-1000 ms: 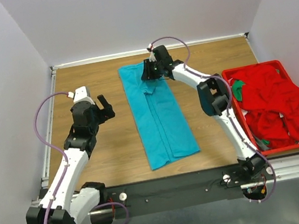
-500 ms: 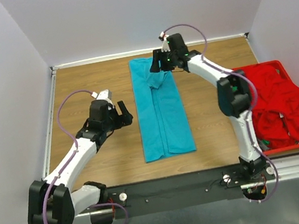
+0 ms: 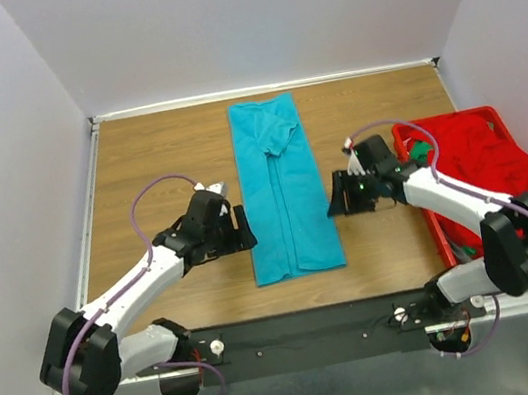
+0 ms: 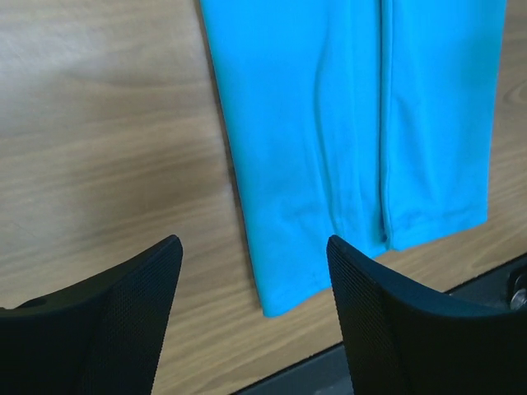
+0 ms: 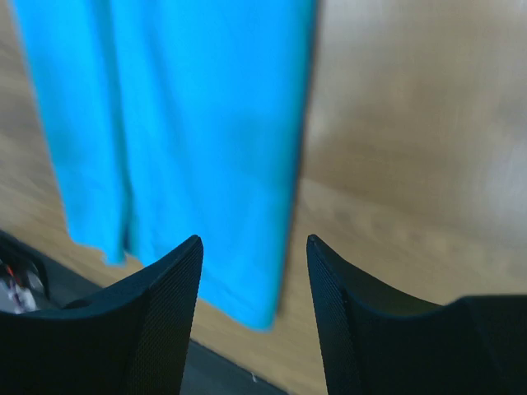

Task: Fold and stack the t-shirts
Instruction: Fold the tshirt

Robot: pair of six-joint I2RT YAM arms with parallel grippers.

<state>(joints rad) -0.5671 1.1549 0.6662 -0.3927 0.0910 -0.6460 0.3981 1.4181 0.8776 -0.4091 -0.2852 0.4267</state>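
Teal t-shirt (image 3: 281,190) lying as long strip, axis running near-to-far on tabletop (image 3: 157,165). Left claw (image 3: 245,228), right claw (image 3: 334,197) flanking near half, both gaping empty, each just beside its edge.

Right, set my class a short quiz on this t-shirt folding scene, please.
1. True or false: the teal t-shirt lies on the table folded into a long strip.
2. The left gripper is: A shut on the shirt; B open beside the shirt; C raised over the table's far edge.
3. Fill in: the red and green shirts are heaped in the red ____.
Key: 1 true; 2 B; 3 crate.
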